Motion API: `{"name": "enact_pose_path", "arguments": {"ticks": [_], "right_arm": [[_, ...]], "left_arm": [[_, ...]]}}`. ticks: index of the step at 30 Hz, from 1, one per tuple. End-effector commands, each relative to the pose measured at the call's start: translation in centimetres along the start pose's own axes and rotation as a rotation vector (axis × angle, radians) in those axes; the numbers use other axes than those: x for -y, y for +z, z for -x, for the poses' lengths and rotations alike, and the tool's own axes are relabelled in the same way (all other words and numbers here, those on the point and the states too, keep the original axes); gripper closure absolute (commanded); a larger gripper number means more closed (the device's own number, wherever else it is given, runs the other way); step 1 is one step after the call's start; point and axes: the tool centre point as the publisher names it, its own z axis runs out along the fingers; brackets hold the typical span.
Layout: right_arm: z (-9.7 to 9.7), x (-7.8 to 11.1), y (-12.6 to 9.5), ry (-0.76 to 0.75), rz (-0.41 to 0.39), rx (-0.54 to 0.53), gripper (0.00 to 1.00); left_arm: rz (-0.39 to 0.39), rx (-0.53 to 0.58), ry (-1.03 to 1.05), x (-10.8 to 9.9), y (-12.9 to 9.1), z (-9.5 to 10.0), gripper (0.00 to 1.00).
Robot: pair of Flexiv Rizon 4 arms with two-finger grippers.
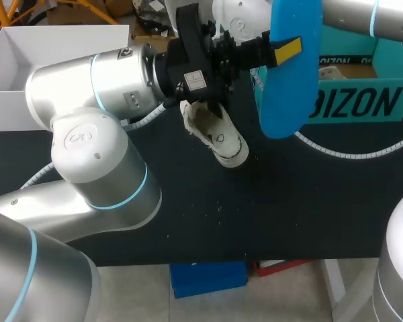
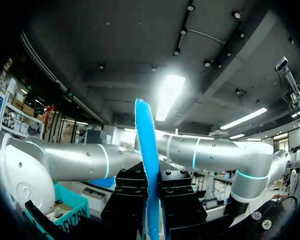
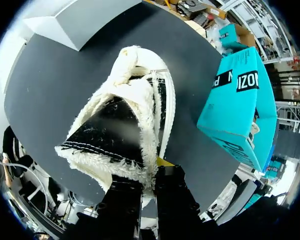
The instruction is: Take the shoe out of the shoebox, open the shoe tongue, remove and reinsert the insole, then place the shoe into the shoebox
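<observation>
Shoe [image 1: 218, 134]: white, with shaggy off-white fleece lining and a dark inside. It is out of the teal shoebox [image 1: 352, 100], over the black table [image 1: 188, 215] just beside the box, toe tilted downward. Right gripper [image 3: 150, 172] is pinched on the fleecy collar edge. Insole [image 1: 290, 87]: bright blue, out of the shoe, upright above the box's near corner, clamped edge-on in the left gripper [image 2: 152, 195].

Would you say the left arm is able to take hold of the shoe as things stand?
Probably not: the left gripper is shut on the blue insole, and the right gripper pinches the shoe at its fleecy collar, crowding the space above it.
</observation>
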Motion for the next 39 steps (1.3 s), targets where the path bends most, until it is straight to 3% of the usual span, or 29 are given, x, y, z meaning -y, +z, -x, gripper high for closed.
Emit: {"name": "enact_pose_path", "arguments": {"ticks": [1,12,21,31,39], "right_arm": [[0.5,-0.3,0.4,0.545,-0.078,-0.051,1.00],[-0.3,-0.3,2.6,0.580,-0.087,-0.046,1.00],[-1.8,0.2,4.7,0.484,-0.060,-0.080,1.00],[-1.1,0.9,6.4,0.453,-0.040,-0.092,1.00],[-0.3,1.2,7.3,0.490,-0.036,-0.176,1.00]], "left_arm": [[0.003,0.005,0.000,0.0,0.1,-0.1,1.00],[0.003,0.005,0.000,0.0,0.1,-0.1,1.00],[0.003,0.005,0.000,0.0,0.1,-0.1,1.00],[0.003,0.005,0.000,0.0,0.1,-0.1,1.00],[0.003,0.005,0.000,0.0,0.1,-0.1,1.00]]}}
